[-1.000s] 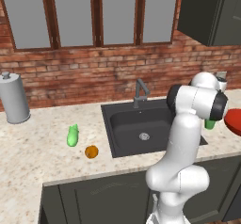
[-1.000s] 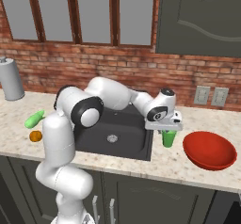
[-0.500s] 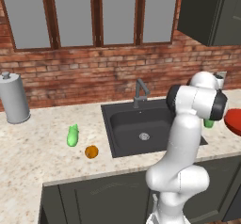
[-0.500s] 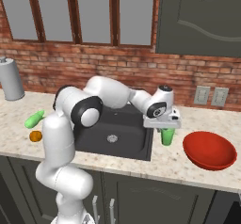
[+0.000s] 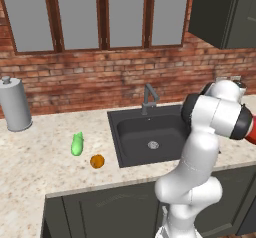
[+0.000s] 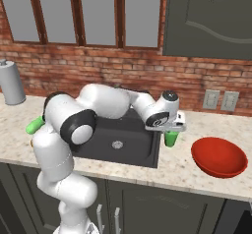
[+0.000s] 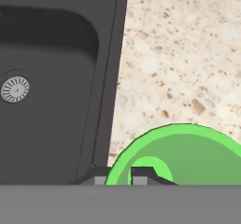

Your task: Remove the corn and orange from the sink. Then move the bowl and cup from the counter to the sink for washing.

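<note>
The green cup [image 6: 171, 138] hangs just above the counter at the sink's right rim, and my gripper [image 6: 170, 129] is shut on its rim from above. In the hand view one fingertip [image 7: 141, 173] sits inside the cup [image 7: 197, 157] and the other outside its wall, with the gripper [image 7: 117, 176] astride the rim. The dark sink [image 5: 150, 137] holds nothing but its silver drain [image 7: 15, 89]. Left of the sink, the green corn [image 5: 77, 144] and the orange [image 5: 97, 161] lie on the counter. The red bowl [image 6: 219, 157] stands on the counter to the right of the cup.
A dark faucet [image 5: 148, 96] rises behind the sink. A grey metal canister [image 5: 15, 104] stands at the far left of the counter by the brick wall. Wall outlets [image 6: 221, 100] sit behind the bowl. Speckled counter [image 7: 188, 53] lies bare between sink and bowl.
The gripper has finished shutting on the cup's rim. The hand and cup have moved slightly up and toward the sink.
</note>
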{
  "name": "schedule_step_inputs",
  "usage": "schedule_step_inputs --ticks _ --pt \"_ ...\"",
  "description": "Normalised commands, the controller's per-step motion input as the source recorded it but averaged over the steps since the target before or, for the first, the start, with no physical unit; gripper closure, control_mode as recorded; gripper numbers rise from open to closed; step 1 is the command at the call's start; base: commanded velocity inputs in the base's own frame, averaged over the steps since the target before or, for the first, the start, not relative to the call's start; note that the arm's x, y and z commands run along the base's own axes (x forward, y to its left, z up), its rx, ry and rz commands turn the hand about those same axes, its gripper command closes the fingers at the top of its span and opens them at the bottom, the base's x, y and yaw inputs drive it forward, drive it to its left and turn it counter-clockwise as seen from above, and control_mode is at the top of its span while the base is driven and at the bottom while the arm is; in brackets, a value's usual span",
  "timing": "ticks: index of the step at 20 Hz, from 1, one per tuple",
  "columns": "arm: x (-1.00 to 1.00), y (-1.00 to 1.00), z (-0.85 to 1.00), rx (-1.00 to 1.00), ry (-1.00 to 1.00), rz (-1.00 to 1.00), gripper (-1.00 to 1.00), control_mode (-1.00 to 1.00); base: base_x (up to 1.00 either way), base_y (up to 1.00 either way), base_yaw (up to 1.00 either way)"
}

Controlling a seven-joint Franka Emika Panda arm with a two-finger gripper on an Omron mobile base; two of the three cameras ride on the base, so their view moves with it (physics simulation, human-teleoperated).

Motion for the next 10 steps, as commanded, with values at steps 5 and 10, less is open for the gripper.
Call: schedule_step_inputs --ticks 5,10 --pt "-0.11 0.37 0.19 0.00 -0.17 0.00 1.00 -1.00 0.00 0.00 0.00" --pt "0.00 0.36 0.25 -0.02 -0.03 0.00 1.00 -1.00 0.00 0.00 0.00"
